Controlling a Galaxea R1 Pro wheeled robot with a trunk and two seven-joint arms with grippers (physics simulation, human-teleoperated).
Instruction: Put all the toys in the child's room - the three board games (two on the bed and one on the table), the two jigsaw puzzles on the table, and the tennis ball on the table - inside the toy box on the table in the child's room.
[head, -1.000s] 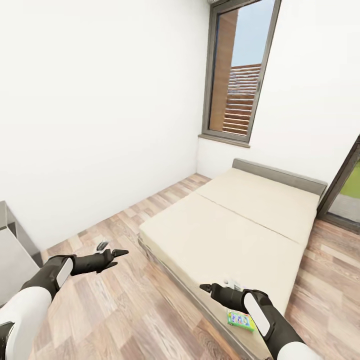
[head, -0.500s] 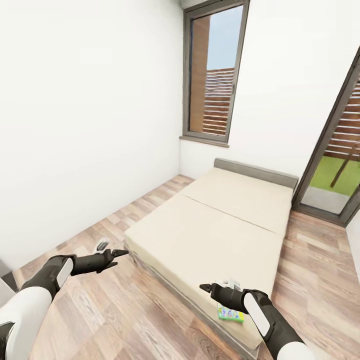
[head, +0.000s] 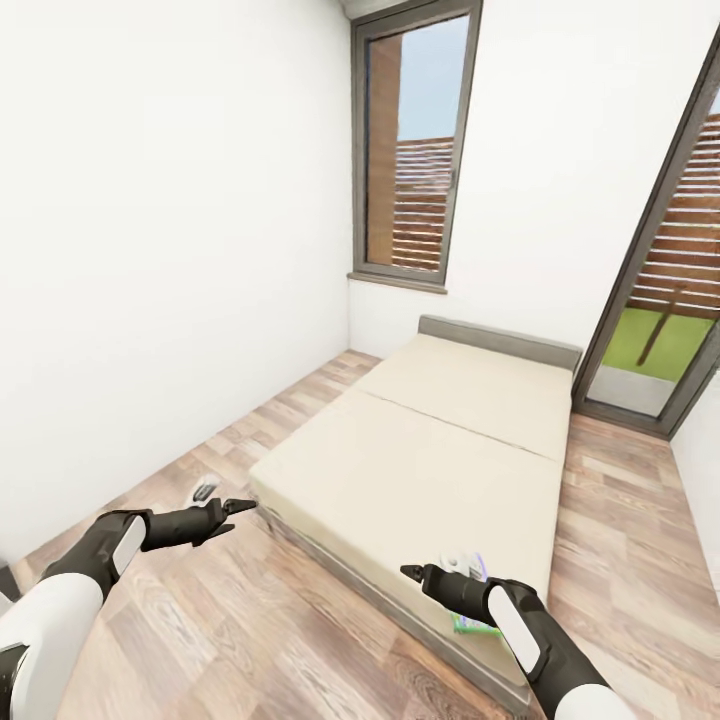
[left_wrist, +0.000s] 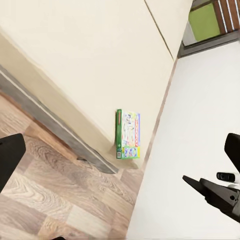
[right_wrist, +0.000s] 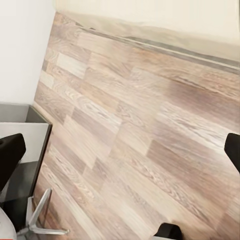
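Camera has swung right; board game (left_wrist: 128, 135) on bed (head: 440, 450) corner: light, stiff, take by long edge; both pincers spread, empty.

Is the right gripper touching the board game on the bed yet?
Cannot tell. In the head view the right gripper overlaps the board game on the bed, with no gap or contact plainly visible.

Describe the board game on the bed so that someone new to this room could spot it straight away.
Start at the large beige bed with the low grey headboard under the tall window. Follow the mattress to its near corner, just behind the right hand. The board game lies flat there: a thin rectangular box, green-edged with busy colourful print, the one bright thing on the plain mattress.
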